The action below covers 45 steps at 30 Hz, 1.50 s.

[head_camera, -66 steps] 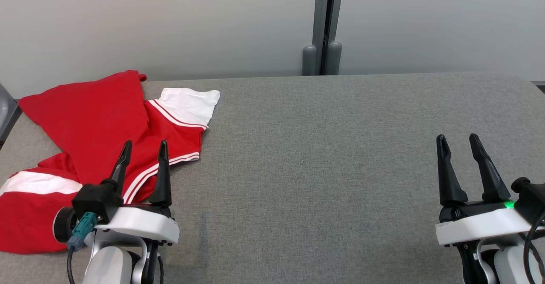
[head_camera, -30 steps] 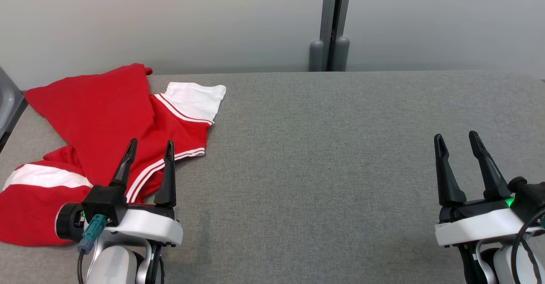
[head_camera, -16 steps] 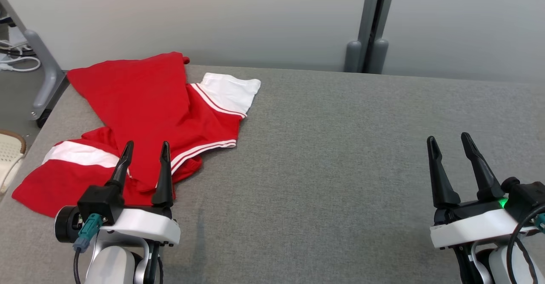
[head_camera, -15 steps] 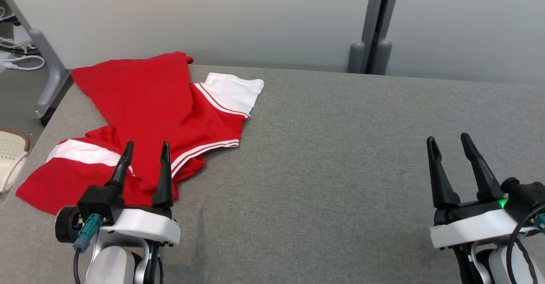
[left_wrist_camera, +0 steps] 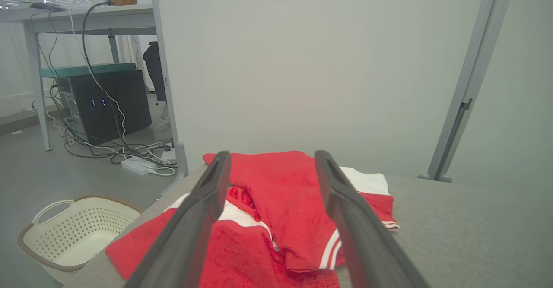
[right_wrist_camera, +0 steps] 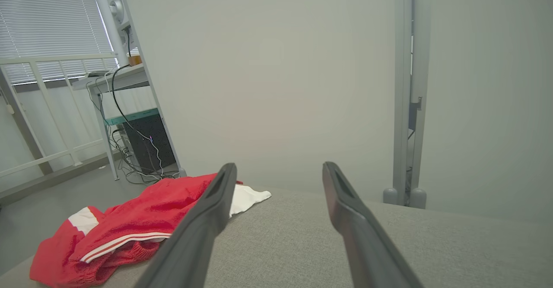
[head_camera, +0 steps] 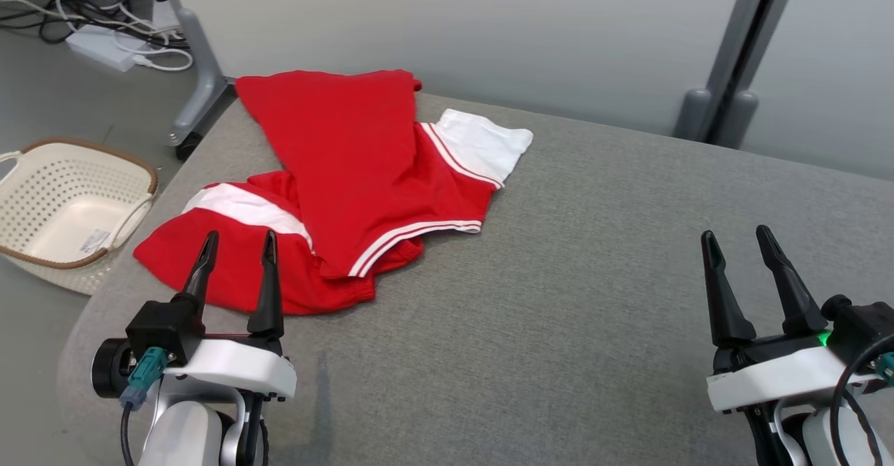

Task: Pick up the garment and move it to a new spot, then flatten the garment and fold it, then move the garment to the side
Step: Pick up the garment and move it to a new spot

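The garment (head_camera: pixel 349 186) lies crumpled just beyond the open left gripper (head_camera: pixel 237 242).

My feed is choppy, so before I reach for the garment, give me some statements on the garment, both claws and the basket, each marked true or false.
1. The red and white garment lies rumpled on the left part of the grey fabric-covered table. True.
2. The left claw is shut on the garment. False: its jaws stand open and grip nothing.
3. The right claw is open and empty, over bare table far from the garment. True.
4. The cream perforated plastic basket sits on the table beside the garment. False: it stands on the floor, off the table's left end.
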Available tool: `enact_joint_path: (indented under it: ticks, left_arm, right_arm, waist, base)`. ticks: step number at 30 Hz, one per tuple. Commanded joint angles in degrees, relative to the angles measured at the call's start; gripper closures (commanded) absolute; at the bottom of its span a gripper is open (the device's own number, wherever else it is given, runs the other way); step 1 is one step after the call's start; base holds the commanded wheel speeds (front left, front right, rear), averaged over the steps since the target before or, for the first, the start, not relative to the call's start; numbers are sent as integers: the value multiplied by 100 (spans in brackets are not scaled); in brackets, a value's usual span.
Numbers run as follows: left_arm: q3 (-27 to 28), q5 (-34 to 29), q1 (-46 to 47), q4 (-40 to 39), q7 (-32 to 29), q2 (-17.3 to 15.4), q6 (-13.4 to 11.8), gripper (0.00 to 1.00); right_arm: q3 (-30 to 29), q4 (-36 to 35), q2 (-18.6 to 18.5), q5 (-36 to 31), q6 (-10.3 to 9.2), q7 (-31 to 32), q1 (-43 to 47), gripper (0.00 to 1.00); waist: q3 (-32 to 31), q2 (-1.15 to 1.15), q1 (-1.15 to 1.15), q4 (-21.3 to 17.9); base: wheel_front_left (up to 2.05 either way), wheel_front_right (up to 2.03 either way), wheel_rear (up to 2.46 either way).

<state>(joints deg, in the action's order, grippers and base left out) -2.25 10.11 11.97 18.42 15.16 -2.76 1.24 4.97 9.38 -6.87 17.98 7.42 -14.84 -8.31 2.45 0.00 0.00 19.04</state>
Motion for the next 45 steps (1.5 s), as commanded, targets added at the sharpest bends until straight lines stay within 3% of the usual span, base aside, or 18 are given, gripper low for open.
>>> enact_joint_path:
  ticks: [1,13,23,31,36,42,44,45]
  left_arm:
    - [20,55,0,4,11,-24,-28,0]
    - [77,73,-77,37,11,-22,-7,0]
    - [199,135,-25,78,11,-22,51,0]
    - [186,458,585,988,-3,-167,476,0]
    - [37,715,1324,1632,-456,-451,591,0]
    - [-236,1188,2233,2201,-1387,-767,625,0]
    - [-390,1605,2540,2300,-1754,-804,628,0]
    - [-525,1637,2661,2394,-1969,-975,623,0]
  right_arm:
    - [13,7,-25,42,13,-41,-1,0]
    - [76,48,8,117,13,-42,-33,0]
    - [169,76,10,121,13,-42,-56,0]
    - [187,74,20,111,13,-42,-35,0]
    - [215,78,45,90,13,-42,-153,0]
    - [252,46,110,55,13,-42,-303,0]
    - [244,-9,129,46,13,-42,-342,0]
    - [257,-4,139,31,13,-42,-356,0]
  waist:
    - [-27,0,0,335]
    - [-102,0,0,1014]
    - [-105,0,0,1004]
    - [-59,0,0,825]
    - [82,0,0,645]
    - [367,0,0,382]
    - [486,0,0,291]
    - [546,0,0,237]
  base:
    - [0,0,0]
    - [0,0,0]
    - [0,0,0]
    - [0,0,0]
    - [0,0,0]
    - [0,0,0]
    - [0,0,0]
    - [0,0,0]
